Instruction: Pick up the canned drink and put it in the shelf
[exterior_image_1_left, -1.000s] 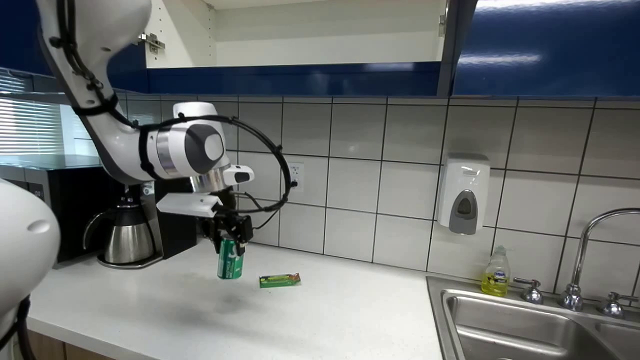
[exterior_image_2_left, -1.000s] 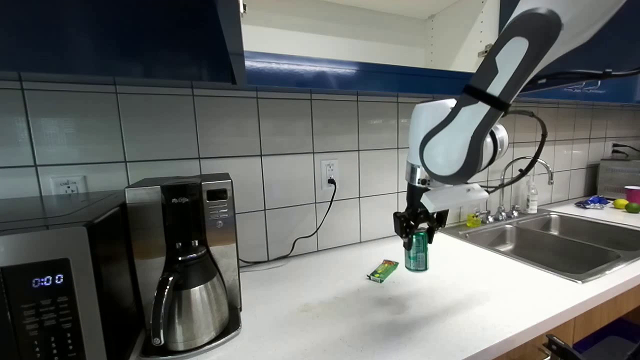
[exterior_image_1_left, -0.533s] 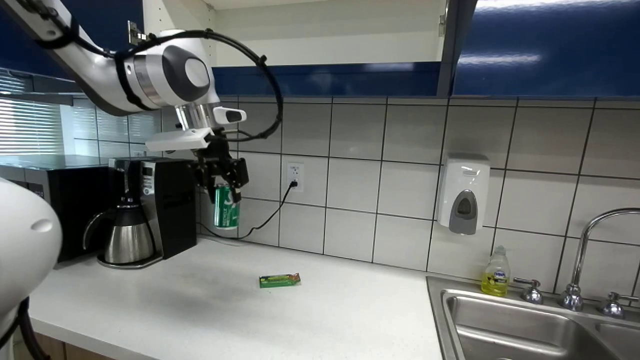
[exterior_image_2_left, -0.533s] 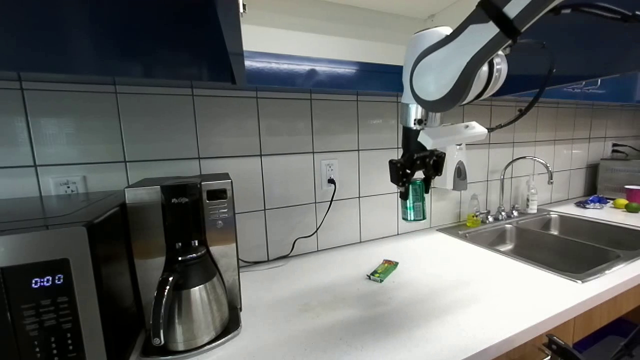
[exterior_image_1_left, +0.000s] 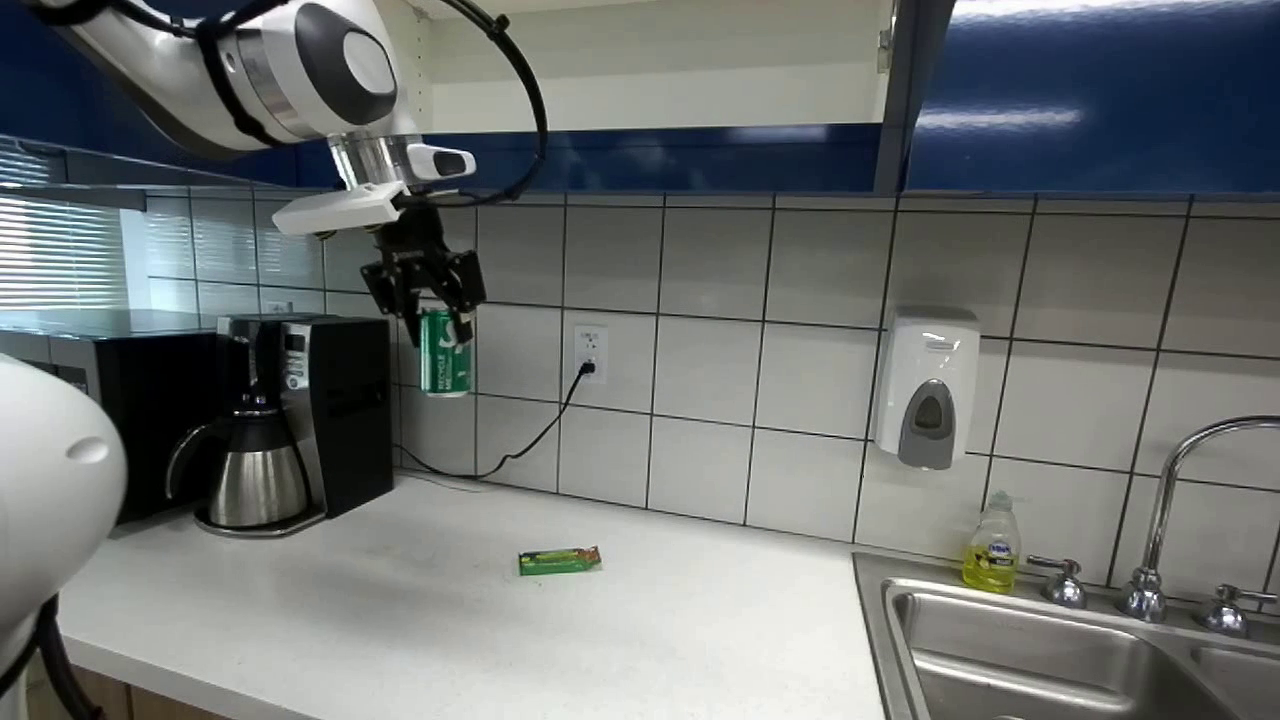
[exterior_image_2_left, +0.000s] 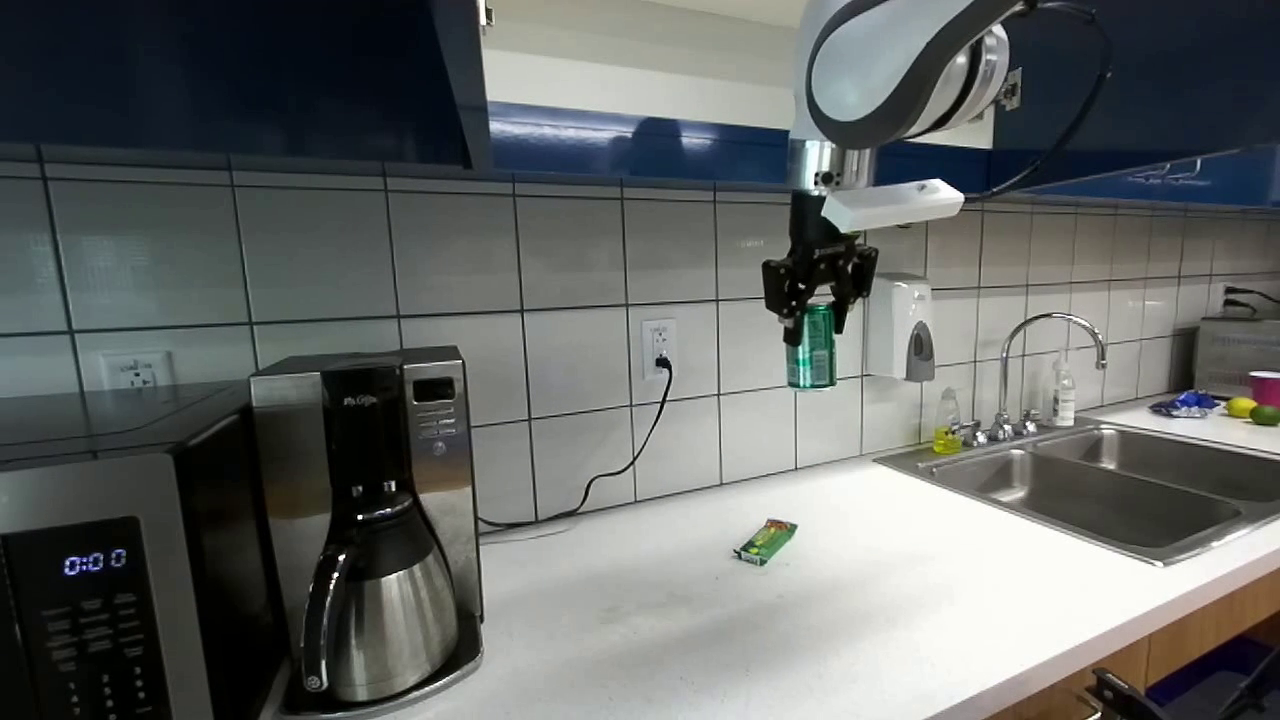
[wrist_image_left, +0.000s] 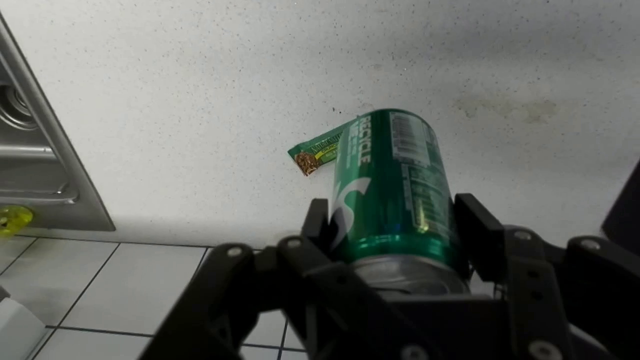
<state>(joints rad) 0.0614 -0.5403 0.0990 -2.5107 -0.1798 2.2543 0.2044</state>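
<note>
The gripper (wrist_image_left: 392, 215) grips a green can (exterior_image_1_left: 445, 367) from both sides, holding it upright in the air over the counter (exterior_image_1_left: 700, 620), lower than the shelf (exterior_image_1_left: 650, 90). A green packet (exterior_image_2_left: 766, 541) lies nearer the counter's back edge than its front edge. How near the back edge the can hangs, I cannot tell.

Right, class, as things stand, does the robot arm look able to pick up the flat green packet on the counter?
Probably not: its jaws are closed on the canned drink, held up off the counter. Nothing lies on the packet, so the full jaws seem the main obstacle.
</note>
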